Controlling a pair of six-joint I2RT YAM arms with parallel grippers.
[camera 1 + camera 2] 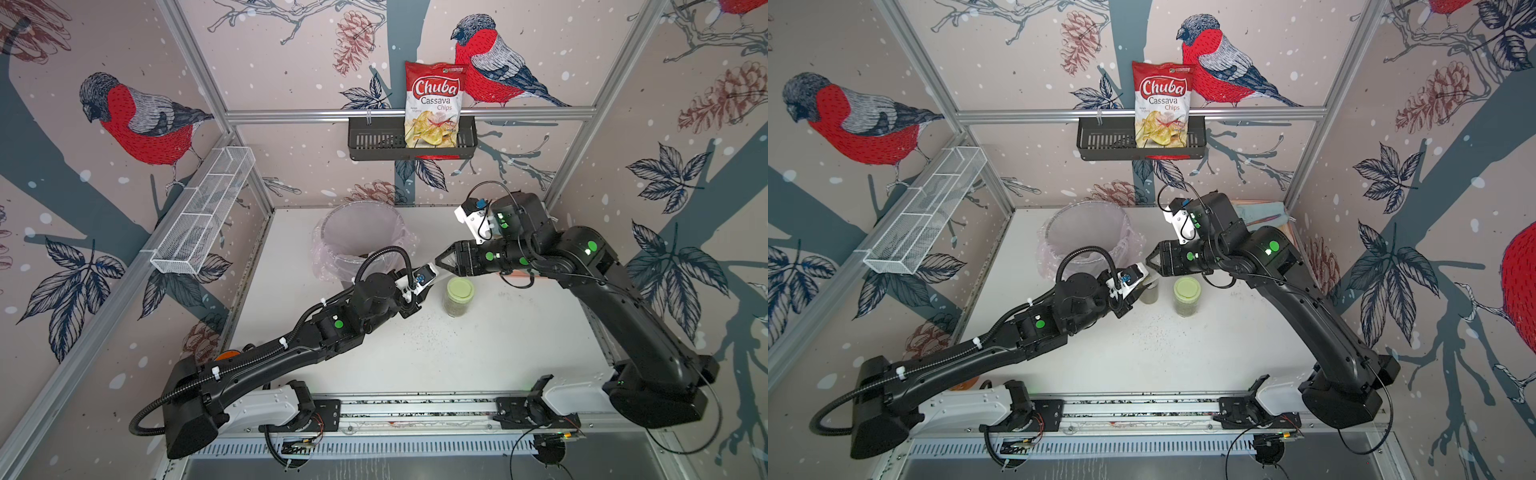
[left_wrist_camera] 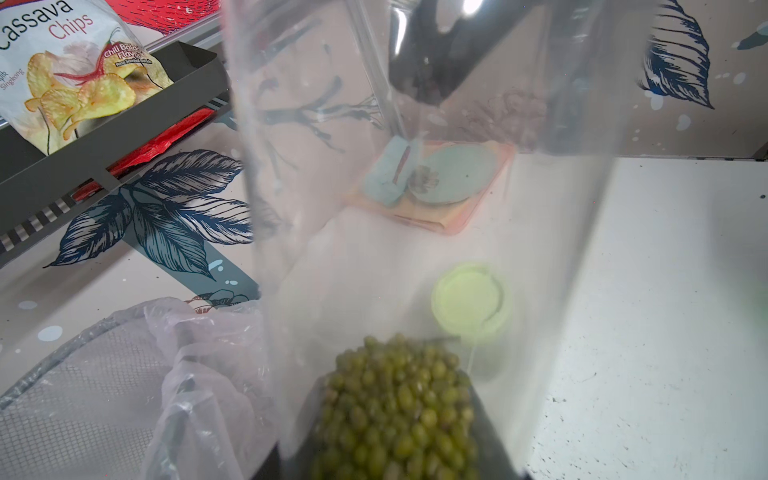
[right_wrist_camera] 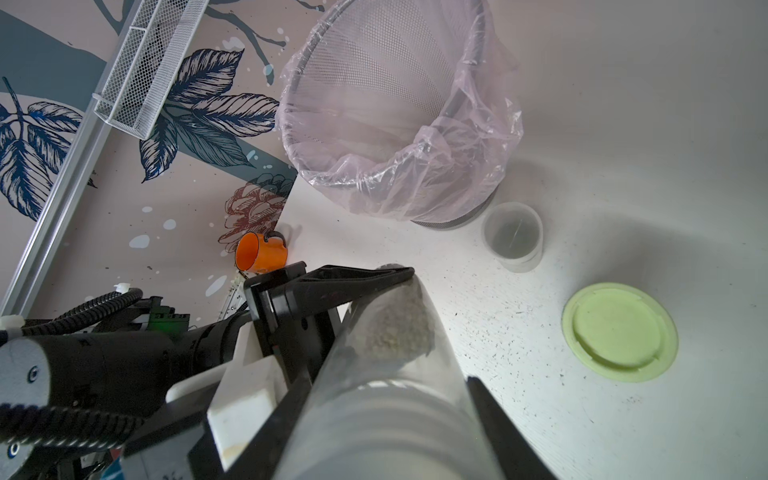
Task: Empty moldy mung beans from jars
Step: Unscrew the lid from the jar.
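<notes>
A tall narrow clear tube jar (image 3: 386, 374) hangs over the table between both arms. My left gripper (image 1: 430, 276) is shut on its far end, where the olive-green mung beans (image 2: 399, 407) are heaped; its black fingers (image 3: 353, 278) clamp that end. At the ribbed cap end, my right gripper (image 3: 386, 436) is shut on the tube, one jaw on each side. A short clear jar (image 3: 513, 237) stands by the bin's base. The wider jar with a pale green lid (image 1: 459, 297) stands upright just to the right of the grippers, holding beans.
The mesh bin lined with pinkish plastic (image 1: 361, 237) stands behind the left gripper. An orange cup (image 3: 259, 252) lies near the left wall. A tray with a blue cloth (image 2: 436, 183) sits in the back right corner. Tiny black specks (image 1: 419, 328) dot the table.
</notes>
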